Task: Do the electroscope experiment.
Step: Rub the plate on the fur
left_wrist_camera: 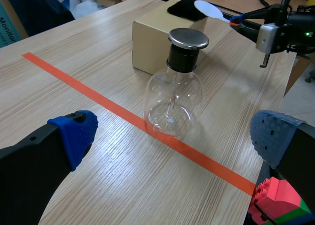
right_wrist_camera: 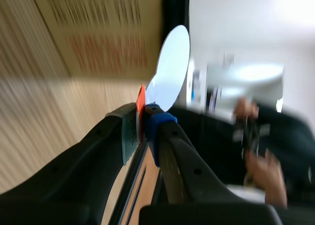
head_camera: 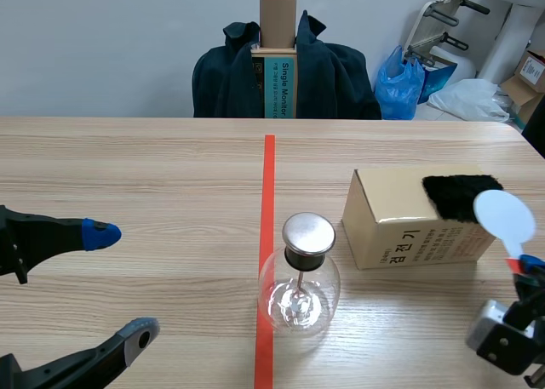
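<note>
Beyond the wooden table (head_camera: 128, 168), at twelve o'clock, hangs a draped dark jacket (head_camera: 332, 74), with a brown cardboard panel (head_camera: 278, 21) upright at its middle. Toward one o'clock sits a blue plastic bag (head_camera: 398, 84). At two o'clock a white bag (head_camera: 473, 98) lies just beside it.

Bright, even light covers the surface (head_camera: 128, 168), with a soft shadow beside the box (head_camera: 400, 227). Glints sparkle in the glass flask (head_camera: 298, 300); the right wrist view is streaked with blur.
</note>
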